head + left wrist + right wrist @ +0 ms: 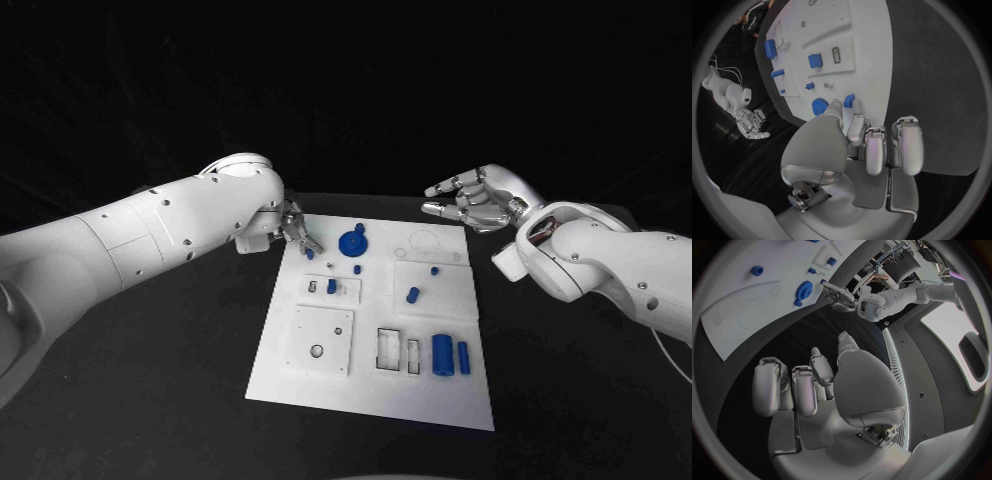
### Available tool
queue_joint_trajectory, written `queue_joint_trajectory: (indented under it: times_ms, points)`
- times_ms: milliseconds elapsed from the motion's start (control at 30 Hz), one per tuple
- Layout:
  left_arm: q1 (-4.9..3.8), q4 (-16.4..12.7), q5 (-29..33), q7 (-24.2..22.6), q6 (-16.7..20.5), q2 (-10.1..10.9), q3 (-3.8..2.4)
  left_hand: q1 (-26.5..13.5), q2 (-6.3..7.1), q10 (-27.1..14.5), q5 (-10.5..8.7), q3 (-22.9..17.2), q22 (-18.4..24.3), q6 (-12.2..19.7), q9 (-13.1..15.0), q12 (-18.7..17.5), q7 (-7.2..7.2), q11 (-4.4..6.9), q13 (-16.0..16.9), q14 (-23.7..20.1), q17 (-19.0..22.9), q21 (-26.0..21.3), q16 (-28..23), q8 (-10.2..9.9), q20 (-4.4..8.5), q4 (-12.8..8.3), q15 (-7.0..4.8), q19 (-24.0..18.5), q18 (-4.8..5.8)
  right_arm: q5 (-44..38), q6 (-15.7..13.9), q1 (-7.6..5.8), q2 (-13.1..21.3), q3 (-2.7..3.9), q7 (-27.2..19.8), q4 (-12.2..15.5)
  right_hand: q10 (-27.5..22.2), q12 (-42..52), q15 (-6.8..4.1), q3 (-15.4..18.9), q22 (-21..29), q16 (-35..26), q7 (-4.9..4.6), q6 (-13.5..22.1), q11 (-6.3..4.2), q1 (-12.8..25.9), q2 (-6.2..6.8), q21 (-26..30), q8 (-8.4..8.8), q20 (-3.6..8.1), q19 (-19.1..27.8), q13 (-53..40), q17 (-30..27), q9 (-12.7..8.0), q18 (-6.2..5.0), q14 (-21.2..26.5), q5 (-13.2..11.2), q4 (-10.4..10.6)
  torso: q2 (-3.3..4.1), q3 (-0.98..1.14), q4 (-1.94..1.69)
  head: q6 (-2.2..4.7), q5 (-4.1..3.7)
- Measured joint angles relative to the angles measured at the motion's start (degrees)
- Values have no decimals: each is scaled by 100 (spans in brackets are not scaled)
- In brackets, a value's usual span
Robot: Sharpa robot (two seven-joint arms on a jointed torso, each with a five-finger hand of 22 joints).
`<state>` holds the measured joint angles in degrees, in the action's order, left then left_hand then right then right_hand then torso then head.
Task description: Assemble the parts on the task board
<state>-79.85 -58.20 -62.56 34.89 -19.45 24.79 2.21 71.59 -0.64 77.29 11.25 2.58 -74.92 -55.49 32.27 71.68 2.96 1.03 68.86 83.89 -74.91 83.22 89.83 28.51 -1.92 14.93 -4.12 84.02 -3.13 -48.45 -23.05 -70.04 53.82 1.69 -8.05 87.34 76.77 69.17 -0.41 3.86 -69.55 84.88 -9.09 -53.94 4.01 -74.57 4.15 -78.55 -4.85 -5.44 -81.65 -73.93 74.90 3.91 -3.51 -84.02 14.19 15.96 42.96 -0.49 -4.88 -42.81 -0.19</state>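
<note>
The white task board (325, 375) lies in the middle of the black table. My left hand (297, 232) hovers at the board's far left corner; its thumb and one fingertip (857, 107) are still open just over a small blue part (849, 100) at the board's edge, beside the blue gear (352, 241). The other fingers are curled in. My right hand (476, 200) is raised beyond the far right corner, fingers apart and holding nothing. Its wrist view shows the gear (805, 289) and my left hand (839, 294) across the board.
Several more blue parts stand on the board: a small peg (356, 269), a block (332, 286), a piece (413, 295) and two long blocks (443, 354) by the near right edge. Black table surrounds the board.
</note>
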Motion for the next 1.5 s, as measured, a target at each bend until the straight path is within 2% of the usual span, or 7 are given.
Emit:
queue_joint_trajectory:
  times_ms: [233,400,467,600,967,1300,1500]
  points:
    - [3,-1,11,-6,21,-1,0,407,-117,10,0,-369,0,14,4,-1,-14,11,4,5,0,0,0,0,0,-144,-31,0,0,0,1,0,-4,0,0,-2,0,0,0,0,0,0,0,0,0,0,0,0,0,0,0,0,0,0,1,0,0,0,1,0,2,0,1]
    - [-1,4,70,-42,69,0,-3,797,-137,-10,-20,-1123,0,167,-48,-68,-2,33,-25,17,0,0,0,-70,42,-397,-58,0,0,0,2,0,-4,0,1,-3,0,0,0,0,0,0,0,0,0,0,0,0,0,0,0,0,4,0,0,0,0,0,1,1,2,0,4]
    - [0,8,96,-58,89,0,-3,872,-62,-22,-39,-1668,1,222,-47,-97,53,20,-149,18,1,-24,0,-84,42,-408,-57,0,0,0,3,0,-4,0,1,-3,0,0,0,0,0,0,0,0,0,0,0,0,0,0,0,0,4,0,0,0,0,0,2,1,2,-3,4]
    - [5,16,151,-95,132,-2,4,763,151,-23,-21,-2151,1,239,75,-133,70,19,-136,18,1,-24,0,52,42,65,-58,0,0,0,6,1,14,0,2,6,0,0,0,0,0,0,0,0,0,0,0,0,0,0,0,0,4,0,0,0,0,0,2,1,-2,-13,11]
    - [9,-81,323,-156,214,99,26,187,723,0,-18,-3322,1,259,282,-124,52,-1,-101,5,1,-24,0,318,42,-240,-45,0,0,0,17,1,56,0,7,23,0,0,0,0,0,0,0,0,0,0,0,0,0,0,0,0,3,0,0,0,0,0,-2,3,-1,-24,36]
    - [24,-997,549,-320,829,732,82,-2,851,64,25,-3613,1,266,358,-66,60,21,-60,5,-4,-24,0,429,42,-434,-45,0,1,0,23,1,92,0,13,41,0,0,0,0,0,0,0,0,0,0,0,0,0,0,0,0,3,0,0,0,0,0,-2,8,-2,-11,51]
    - [155,-1702,540,-486,1331,1189,104,-76,925,98,27,-3693,1,255,363,-66,50,15,-60,6,-3,15,0,451,42,-514,-45,0,0,0,24,1,113,0,15,44,0,0,0,0,0,0,0,0,0,0,0,0,0,0,0,0,3,0,0,0,0,0,-3,4,-11,-19,40]
